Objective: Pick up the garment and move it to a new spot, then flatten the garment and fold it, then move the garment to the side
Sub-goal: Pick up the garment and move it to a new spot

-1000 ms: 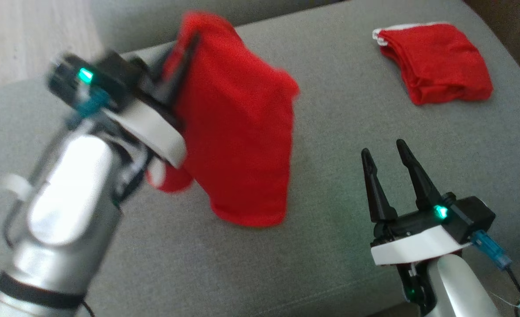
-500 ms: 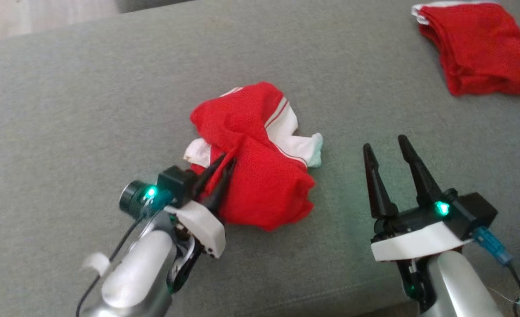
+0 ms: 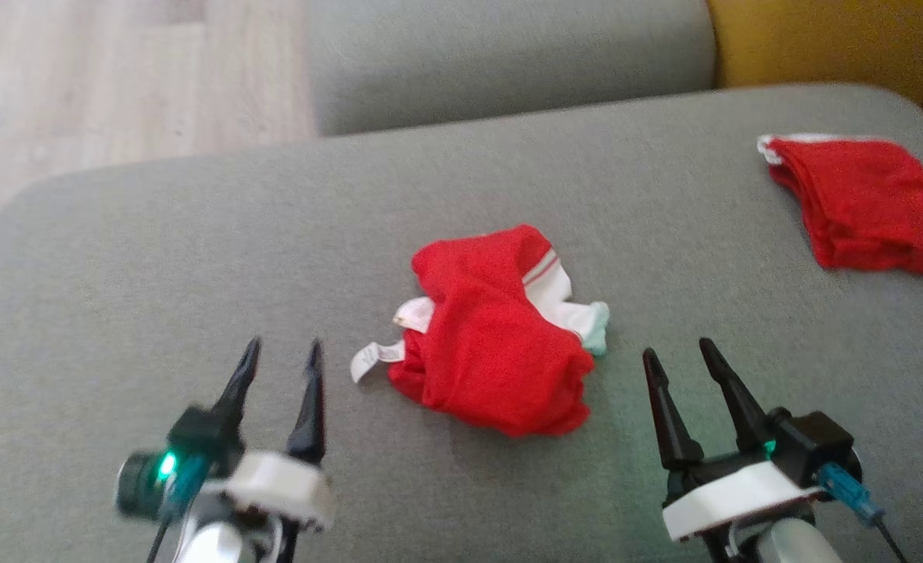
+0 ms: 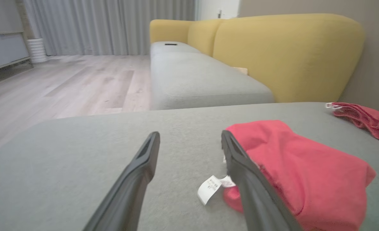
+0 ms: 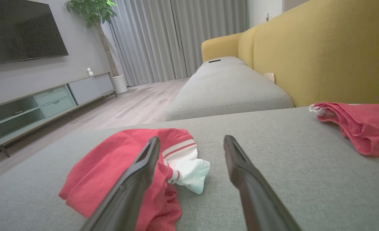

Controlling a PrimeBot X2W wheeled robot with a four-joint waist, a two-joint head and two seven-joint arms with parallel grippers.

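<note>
Head view: the garment (image 3: 501,367) lies crumpled mid-way across the grey sofa seat (image 3: 195,258), its long axis running near to far. The left gripper (image 3: 283,346) and right gripper (image 3: 676,350) flank it, both spread and empty.
Left wrist view: its label (image 4: 210,187) points leftward.
Right wrist view: its white striped end (image 5: 189,166) points right.

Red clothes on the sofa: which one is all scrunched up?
The red garment in the middle, with white trim and a tag sticking out. The other red garment, far right, lies neatly folded.
</note>
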